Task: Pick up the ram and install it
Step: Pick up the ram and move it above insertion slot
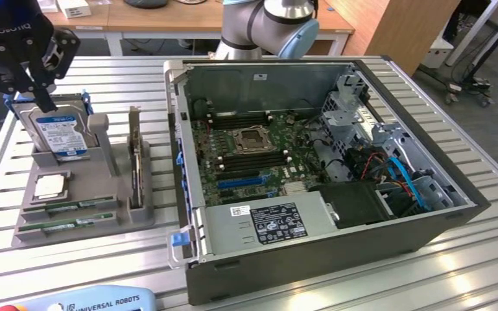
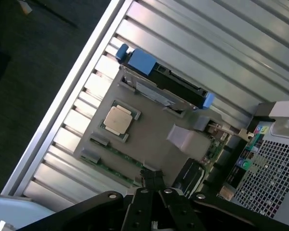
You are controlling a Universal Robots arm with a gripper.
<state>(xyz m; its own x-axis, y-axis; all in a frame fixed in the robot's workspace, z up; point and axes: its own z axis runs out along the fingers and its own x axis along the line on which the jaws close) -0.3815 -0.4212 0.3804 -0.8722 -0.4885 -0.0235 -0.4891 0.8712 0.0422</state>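
Note:
Two green ram sticks lie flat in slots at the front of a grey holder on the slatted table. My black gripper hangs above the holder, shut with nothing between its fingers. In the exterior view its tips overlap the top of the blue-labelled hard drive. In the wrist view the fingertips sit close over one end of the ram sticks. The open computer case stands to the exterior view's right, with its motherboard and memory slots exposed.
The holder also carries an upright expansion card and a square processor. A power supply and blue cables fill the case's near side. A teach pendant lies at the table's front edge.

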